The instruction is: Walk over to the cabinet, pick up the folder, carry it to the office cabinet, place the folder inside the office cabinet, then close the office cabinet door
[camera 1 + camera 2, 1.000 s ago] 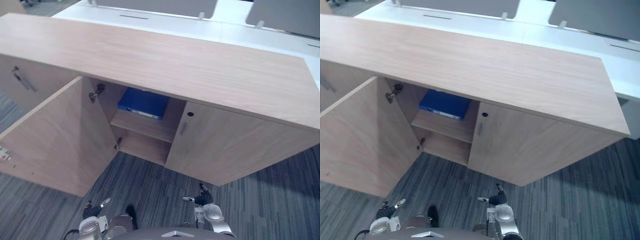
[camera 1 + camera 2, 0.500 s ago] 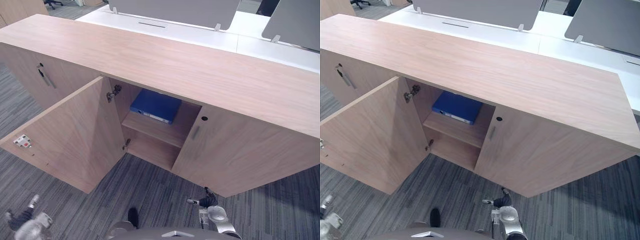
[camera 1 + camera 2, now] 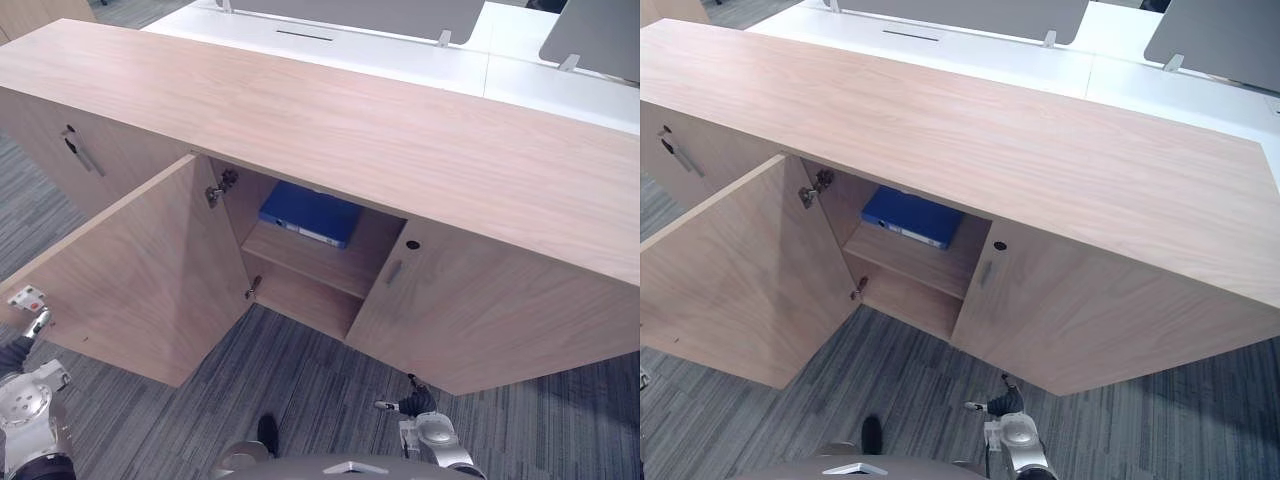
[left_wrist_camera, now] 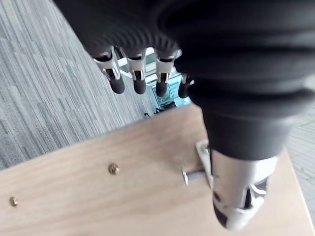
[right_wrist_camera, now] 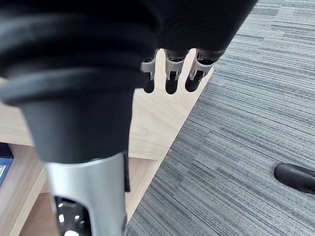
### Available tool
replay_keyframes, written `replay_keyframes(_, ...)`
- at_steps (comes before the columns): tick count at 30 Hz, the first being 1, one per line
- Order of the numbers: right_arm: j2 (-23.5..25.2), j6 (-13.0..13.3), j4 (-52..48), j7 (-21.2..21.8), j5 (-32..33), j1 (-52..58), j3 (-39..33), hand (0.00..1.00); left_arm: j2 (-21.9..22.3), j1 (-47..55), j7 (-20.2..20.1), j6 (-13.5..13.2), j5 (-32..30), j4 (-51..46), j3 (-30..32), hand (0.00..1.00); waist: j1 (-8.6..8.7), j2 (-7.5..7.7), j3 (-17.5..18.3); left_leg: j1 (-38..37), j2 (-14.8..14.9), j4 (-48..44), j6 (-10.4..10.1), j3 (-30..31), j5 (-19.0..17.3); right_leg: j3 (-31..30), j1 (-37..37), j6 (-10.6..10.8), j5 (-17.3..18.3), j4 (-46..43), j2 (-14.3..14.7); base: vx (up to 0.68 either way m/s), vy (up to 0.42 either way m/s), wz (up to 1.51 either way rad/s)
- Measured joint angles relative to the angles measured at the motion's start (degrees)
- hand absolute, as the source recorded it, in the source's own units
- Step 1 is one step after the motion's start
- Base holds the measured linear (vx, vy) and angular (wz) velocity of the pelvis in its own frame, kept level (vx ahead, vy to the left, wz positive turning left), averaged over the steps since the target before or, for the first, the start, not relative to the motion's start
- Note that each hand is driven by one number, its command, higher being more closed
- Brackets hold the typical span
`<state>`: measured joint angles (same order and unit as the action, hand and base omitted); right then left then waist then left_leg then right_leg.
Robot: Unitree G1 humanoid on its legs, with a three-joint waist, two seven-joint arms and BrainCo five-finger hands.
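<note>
Your left hand (image 3: 18, 352), fingers loose and empty, is nearer the open door (image 3: 140, 270), whose free edge lies at its 12 o'clock; your right hand (image 3: 412, 403) hangs slack too.

Office cabinet (image 3: 330, 130): one is recorded. Blue folder (image 3: 305, 213): one is counted, at 12 o'clock. Open door (image 3: 140, 270): one is listed, at 9 o'clock. Shut doors (image 3: 500, 310): two are listed, at 4 and 10 o'clock. Hinges (image 3: 222, 185): two are noted.

A grey striped carpet (image 3: 300, 390) covers the floor in the lower part of the frame. Along the upper edge stand white desks (image 3: 400, 58) with grey screens (image 3: 380, 12) standing on them.
</note>
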<state>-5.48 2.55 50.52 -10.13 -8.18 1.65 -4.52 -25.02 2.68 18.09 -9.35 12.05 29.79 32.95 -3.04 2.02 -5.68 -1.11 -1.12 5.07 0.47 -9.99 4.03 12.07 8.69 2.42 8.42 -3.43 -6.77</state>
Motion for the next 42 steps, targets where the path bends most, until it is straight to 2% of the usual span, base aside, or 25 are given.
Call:
replay_keyframes(6, -0.01, 0.02, -0.01, 0.14, -0.01, 0.44, 0.01, 0.0, -3.07, 0.03, 0.42, 0.3, -0.16, 0.04, -1.42, 0.0, -0.55, 0.6, 0.17, -0.83, 1.06, -0.02, -0.56, -1.0, -0.63, -2.04, 0.01, -0.86, -0.7, -0.51, 0.97, 0.06, -0.026, -0.05)
replay_keyframes(13, -0.09, 0.06, -0.01, 0.18, -0.07, 0.45, 0.0, 0.0, -2.91, 0.35, 0.42, 0.31, -1.15, 0.0, -3.87, 0.0, -1.27, 0.49, 0.16, -0.88, 1.43, 0.0, -0.63, -1.27, -0.54, -2.38, -0.83, -0.62, -0.85, -1.61, 1.03, -0.03, -0.01, -0.05)
replay_keyframes(17, -0.03, 0.04, 0.05, 0.17, -0.21, 1.41, -0.03, 0.0, 2.58, 3.82, 0.43, 0.29, -1.14, -3.96, -6.08, 0.0, -1.41, 0.2, 0.14, -0.81, 1.22, 0.01, -0.92, -1.18, -0.66, -2.33, -0.88, -0.36, -0.99, -1.73, 0.74, -0.06, 0.004, 0.02)
replay_keyframes(18, -0.03, 0.04, 0.04, 0.17, -0.21, 1.42, -0.03, 0.0, 2.7, 3.9, 0.43, 0.28, -1.13, -4.08, -6.11, 0.0, -1.41, 0.19, 0.14, -0.81, 1.21, 0.01, -0.92, -1.18, -0.66, -2.33, -0.88, -0.36, -0.99, -1.73, 0.74, -0.09, 0.014, 0.03)
replay_keyframes(19, 0.17, 0.03, 0.04, 0.15, -0.25, 1.68, -0.07, 0.0, 6.17, 6.05, 0.41, 0.14, -1.12, -7.31, -6.81, 0.0, -1.43, 0.08, 0.15, -0.74, 1.02, 0.01, -1.05, -1.07, -0.56, -2.36, -0.9, -0.34, -0.97, -1.72, 0.54, -0.09, 0.012, 0.02)
replay_keyframes(22, 0.32, 0.02, -0.02, 0.15, -0.75, 2.05, -0.09, 0.0, 10.04, 9.36, 0.4, -0.6, -1.03, -11.93, -8.64, 0.0, -1.47, -0.24, 0.31, -0.58, 0.71, 0.02, -0.96, -0.84, -0.6, -2.51, -0.9, -0.25, -0.92, -1.57, 0.21, -0.07, 0.008, 0.03)
replay_keyframes(28, 0.41, -0.05, 0.0, 0.17, -1.18, 3.08, -0.15, 0.0, 15.69, 14.41, -0.22, -1.43, -0.99, -16.41, -15.3, 0.0, -1.47, -1.18, 0.97, 0.34, -0.12, 0.01, -0.85, -0.35, 1.33, -3.89, -1.43, 2.31, 0.38, -1.11, -0.76, -0.09, 0.007, 0.07)
replay_keyframes(35, 0.56, -0.05, -0.02, 0.26, -1.2, 3.35, -0.02, 0.0, 16.97, 17.83, -7.13, -0.66, -1.0, -17.56, -25.74, 0.0, -1.04, -1.34, 1.48, 1.43, 0.03, 0.01, -0.29, -1.25, 2.53, -5.56, -3.32, 2.7, 0.0, -1.64, -0.73, -0.07, 0.026, -0.07)
replay_keyframes(38, 0.65, -0.1, -0.04, 0.31, -1.21, 3.26, 0.07, 0.0, 17.17, 17.86, -11.56, -0.27, -1.13, -17.19, -33.8, 0.0, 0.56, -1.47, 1.74, 1.54, -0.17, 0.01, -0.27, -2.58, 2.5, -7.08, -4.12, 2.61, -0.32, -1.6, -0.8, -0.06, 0.077, -0.24)
replay_keyframes(39, 0.92, -0.12, -0.04, 0.3, -1.2, 3.39, 0.18, 0.0, 17.36, 17.58, -14.02, -0.19, -1.28, -17.01, -38.43, 0.0, 1.82, -1.52, 2.33, 1.48, -0.16, 0.01, 0.05, -3.47, 2.24, -8.54, -4.61, 2.39, -0.47, -1.56, -0.73, -0.02, 0.043, -0.3)
replay_keyframes(42, 1.14, -0.26, -0.04, 0.24, -1.2, 3.99, 1.35, 0.0, 19.25, 16.14, -15.48, 0.24, -1.79, -14.84, -40.99, 0.0, 3.14, -1.74, 2.92, 0.71, -0.03, 0.01, 0.29, -4.91, 1.94, -10.09, -4.67, 1.97, -0.75, -1.44, -0.65, -0.01, 0.038, -0.34)
